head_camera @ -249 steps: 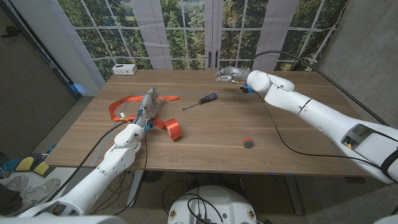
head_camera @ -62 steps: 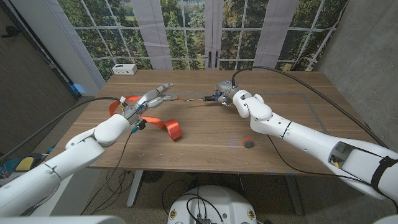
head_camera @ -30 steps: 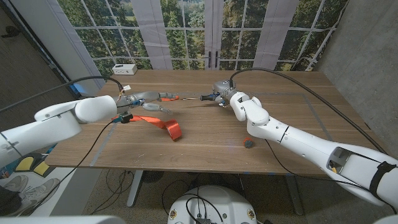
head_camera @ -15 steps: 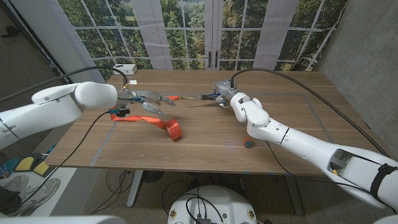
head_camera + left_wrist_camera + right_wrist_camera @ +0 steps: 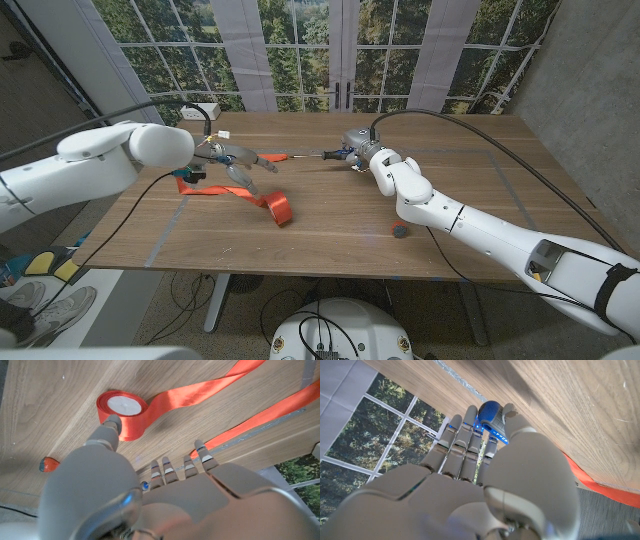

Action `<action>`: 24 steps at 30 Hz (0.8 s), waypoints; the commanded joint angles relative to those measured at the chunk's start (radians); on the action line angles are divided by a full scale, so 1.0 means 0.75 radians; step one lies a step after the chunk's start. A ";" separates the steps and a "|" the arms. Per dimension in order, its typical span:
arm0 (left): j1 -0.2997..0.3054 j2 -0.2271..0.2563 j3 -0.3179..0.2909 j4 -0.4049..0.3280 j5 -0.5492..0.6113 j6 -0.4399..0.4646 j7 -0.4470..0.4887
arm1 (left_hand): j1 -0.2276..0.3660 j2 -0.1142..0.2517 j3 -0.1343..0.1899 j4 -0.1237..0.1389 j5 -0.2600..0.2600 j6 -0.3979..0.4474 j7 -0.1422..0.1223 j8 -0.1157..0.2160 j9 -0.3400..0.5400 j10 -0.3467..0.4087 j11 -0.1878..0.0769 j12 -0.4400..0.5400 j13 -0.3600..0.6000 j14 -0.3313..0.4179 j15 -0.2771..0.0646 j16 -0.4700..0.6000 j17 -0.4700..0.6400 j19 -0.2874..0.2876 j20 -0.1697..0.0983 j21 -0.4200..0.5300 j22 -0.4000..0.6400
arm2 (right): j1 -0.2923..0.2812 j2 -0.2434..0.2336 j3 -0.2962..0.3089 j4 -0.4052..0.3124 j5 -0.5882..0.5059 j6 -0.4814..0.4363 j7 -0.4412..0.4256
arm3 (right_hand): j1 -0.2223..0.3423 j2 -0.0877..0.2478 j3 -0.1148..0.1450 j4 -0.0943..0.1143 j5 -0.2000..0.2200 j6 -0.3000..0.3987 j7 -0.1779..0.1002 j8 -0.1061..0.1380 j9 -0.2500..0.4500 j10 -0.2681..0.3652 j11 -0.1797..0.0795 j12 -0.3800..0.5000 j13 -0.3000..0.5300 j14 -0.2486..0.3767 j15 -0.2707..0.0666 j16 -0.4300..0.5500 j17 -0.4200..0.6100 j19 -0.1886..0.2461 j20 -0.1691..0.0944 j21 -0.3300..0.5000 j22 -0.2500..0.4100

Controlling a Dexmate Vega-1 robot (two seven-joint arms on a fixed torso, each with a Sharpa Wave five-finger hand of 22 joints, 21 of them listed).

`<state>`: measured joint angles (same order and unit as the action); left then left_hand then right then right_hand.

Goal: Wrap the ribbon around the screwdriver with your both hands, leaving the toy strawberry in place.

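Since eight seconds ago both arms have swung inward: the left hand (image 5: 232,160), which was above the ribbon near the table's left side, now hangs over the far left part of the wooden table (image 5: 330,240), and the right hand (image 5: 358,152) has come from the far right to the screwdriver (image 5: 322,155). At the far left edge sits a small white box (image 5: 201,110). The left hand's fingers are spread; a strand of the orange ribbon (image 5: 262,199) lies on the table beneath them, its end near the screwdriver tip. The ribbon's spool (image 5: 122,409) stands on its rim on the wood, nearer than that hand. The right hand grips the screwdriver's blue handle (image 5: 489,416), shaft pointing left. To the near right rests the toy strawberry (image 5: 399,231), apart from both hands.
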<state>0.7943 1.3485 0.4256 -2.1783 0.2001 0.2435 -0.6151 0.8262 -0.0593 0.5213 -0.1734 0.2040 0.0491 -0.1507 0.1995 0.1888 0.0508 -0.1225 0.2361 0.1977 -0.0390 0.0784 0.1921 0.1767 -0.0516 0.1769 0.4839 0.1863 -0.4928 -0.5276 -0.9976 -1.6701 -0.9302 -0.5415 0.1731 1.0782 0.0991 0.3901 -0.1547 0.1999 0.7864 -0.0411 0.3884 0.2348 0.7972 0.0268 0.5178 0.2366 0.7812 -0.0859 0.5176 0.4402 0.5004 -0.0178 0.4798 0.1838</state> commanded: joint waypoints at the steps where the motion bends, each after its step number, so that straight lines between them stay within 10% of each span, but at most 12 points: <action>1: -0.146 -0.121 0.117 0.016 0.239 -0.044 -0.194 | 0.037 -0.008 -0.017 0.006 0.008 -0.011 -0.047 0.004 0.005 -0.032 0.010 -0.014 0.007 -0.025 0.010 -0.007 0.004 0.002 -0.004 -0.016 0.000 | -0.009 0.002 0.010 -0.007 0.011 -0.009 -0.015 | 0.047 0.062 0.014 0.013 0.007 0.274 -0.006 0.050 0.003 0.141 -0.069 0.020 0.118 0.012 -0.155 -0.005 0.007 0.010 -0.003 0.006 0.003; 24: -0.230 -0.268 0.222 0.066 0.463 -0.173 -0.389 | 0.087 -0.008 -0.061 0.021 0.014 0.035 -0.090 0.021 0.013 -0.057 0.021 -0.023 0.010 -0.081 0.031 -0.012 0.004 -0.039 0.013 -0.059 0.000 | -0.010 0.005 0.009 -0.001 0.020 -0.025 -0.026 | 0.049 0.059 0.013 0.012 0.008 0.278 -0.003 0.055 0.000 0.144 -0.067 0.024 0.114 0.024 -0.155 -0.017 0.018 0.010 -0.003 0.010 0.003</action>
<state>0.6421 1.1919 0.5646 -2.1456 0.4887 0.1571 -0.8580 0.8772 -0.0656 0.4822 -0.1579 0.2066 0.0773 -0.2058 0.2118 0.1933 0.0101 -0.1034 0.2198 0.2026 -0.0945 0.1018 0.1848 0.1768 -0.0737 0.1837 0.4436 0.1864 -0.5030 -0.5276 -0.9898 -1.6779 -0.9213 -0.5584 0.1573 1.0778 0.0995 0.3901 -0.1547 0.2000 0.7864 -0.0411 0.3884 0.2315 0.7974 0.0266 0.5179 0.2368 0.7888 -0.0895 0.5062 0.4479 0.5004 -0.0178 0.4798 0.1838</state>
